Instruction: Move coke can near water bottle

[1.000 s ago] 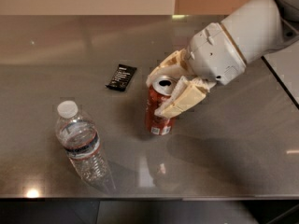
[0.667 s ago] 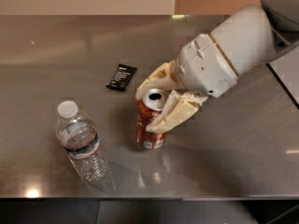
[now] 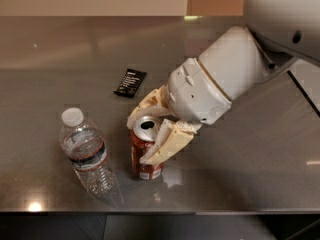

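Camera view, looking down on a grey metal bench [image 3: 240,179]. The claw [image 3: 141,140] sits just left of centre in the lower half of the frame. It is closed around the can [image 3: 141,156], with one cream finger [image 3: 167,141] lying across the can's right front and the other curving behind its rim at the upper left. The can is upright, its opened silver top facing up. Its base is at bench level, but I cannot tell whether it rests on the surface or hangs just above it. The white arm [image 3: 225,79] comes in from the upper right corner and fills much of that side.

The bottle [image 3: 85,151] stands in the lower left, white cap on, with its dark label band about halfway up. The can is just to its right, near it but not touching; a narrow strip of bench shows between them.

A second ago the can was held near the middle of the frame, well apart from the bottle. Since then the claw has carried it down and to the left, closing most of that gap, and more of the arm has come into view. The grip looks the same. The bottle has not moved, nor has the black packet [image 3: 130,82], which lies flat above and between the two, at upper centre-left.
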`<control>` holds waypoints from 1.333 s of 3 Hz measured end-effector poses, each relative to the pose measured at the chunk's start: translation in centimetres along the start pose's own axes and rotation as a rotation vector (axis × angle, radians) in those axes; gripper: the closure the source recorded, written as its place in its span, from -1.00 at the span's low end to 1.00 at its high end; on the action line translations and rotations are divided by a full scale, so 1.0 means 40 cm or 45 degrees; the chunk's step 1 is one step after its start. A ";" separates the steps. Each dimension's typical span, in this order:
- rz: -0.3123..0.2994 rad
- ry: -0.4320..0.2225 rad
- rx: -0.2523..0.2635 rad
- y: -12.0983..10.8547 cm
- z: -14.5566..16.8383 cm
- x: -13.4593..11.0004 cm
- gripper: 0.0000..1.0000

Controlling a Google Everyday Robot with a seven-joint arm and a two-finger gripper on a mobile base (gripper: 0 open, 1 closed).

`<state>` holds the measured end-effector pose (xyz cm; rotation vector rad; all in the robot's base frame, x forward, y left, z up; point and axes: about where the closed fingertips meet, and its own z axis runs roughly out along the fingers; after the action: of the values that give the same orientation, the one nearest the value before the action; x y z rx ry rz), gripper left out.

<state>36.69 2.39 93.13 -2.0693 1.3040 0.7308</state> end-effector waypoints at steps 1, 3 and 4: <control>-0.005 0.017 -0.021 -0.001 0.038 -0.002 0.92; 0.003 0.041 -0.026 -0.011 0.079 -0.001 0.09; 0.008 0.047 -0.025 -0.013 0.087 0.002 -0.35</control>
<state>36.70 5.03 90.79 -2.1049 1.3288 0.7137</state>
